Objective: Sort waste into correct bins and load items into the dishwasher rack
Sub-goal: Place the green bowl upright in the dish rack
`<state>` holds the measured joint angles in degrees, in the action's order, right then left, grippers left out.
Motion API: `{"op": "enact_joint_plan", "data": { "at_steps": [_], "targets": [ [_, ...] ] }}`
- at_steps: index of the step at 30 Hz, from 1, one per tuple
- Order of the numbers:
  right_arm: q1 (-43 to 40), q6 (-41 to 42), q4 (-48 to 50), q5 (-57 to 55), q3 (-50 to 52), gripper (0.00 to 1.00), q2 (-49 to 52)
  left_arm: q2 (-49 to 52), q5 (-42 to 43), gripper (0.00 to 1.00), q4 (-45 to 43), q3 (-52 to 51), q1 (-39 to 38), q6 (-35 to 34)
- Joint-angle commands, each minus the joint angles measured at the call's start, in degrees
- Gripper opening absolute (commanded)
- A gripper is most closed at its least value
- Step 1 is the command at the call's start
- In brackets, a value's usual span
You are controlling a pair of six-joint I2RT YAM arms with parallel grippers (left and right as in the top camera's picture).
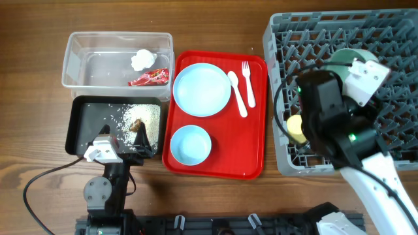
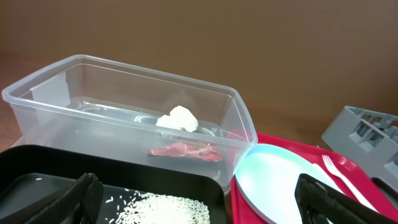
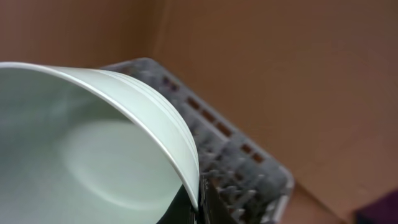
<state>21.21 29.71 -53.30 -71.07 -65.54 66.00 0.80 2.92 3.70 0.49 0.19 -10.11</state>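
Note:
The grey dishwasher rack [image 1: 392,39] stands at the right, also in the right wrist view [image 3: 249,162]. My right gripper [image 3: 200,208] is shut on the rim of the mint green bowl [image 3: 93,155], held over the rack [image 1: 345,59]. A yellow cup [image 1: 296,128] lies in the rack. The light blue plate [image 1: 201,90], light blue bowl [image 1: 190,145], white spoon [image 1: 236,93] and fork [image 1: 248,81] lie on the red tray [image 1: 251,156]. The clear tub [image 1: 78,62] holds the tissue ball [image 1: 142,59] and red wrapper [image 1: 148,78]. My left gripper [image 2: 199,205] is open over the black tray [image 1: 85,117] with rice [image 1: 140,117].
The red tray sits between the black tray and the rack. The right arm's body [image 1: 333,124] covers part of the rack. A cable [image 1: 46,176] runs over the wood table at the front left.

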Motion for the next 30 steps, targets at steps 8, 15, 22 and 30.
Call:
{"op": "enact_joint_plan", "data": {
  "at_steps": [8,15,22,30],
  "targets": [
    [-8.5,-2.9,0.7,-2.0,-0.5,0.04,16.9,-0.4,0.5,1.00,0.4,-0.2,0.5,0.7],
    [-14.3,-8.5,9.6,-0.3,-0.5,0.04,20.6,-0.4,0.5,1.00,0.4,-0.2,0.5,0.7],
    [-18.0,-18.9,16.3,4.2,-0.5,0.04,26.9,-0.4,0.5,1.00,0.4,-0.2,0.5,0.7],
    [-17.3,-24.7,18.3,2.6,-0.5,0.04,33.1,-0.4,0.5,1.00,0.4,-0.2,0.5,0.7]
  ]
}}
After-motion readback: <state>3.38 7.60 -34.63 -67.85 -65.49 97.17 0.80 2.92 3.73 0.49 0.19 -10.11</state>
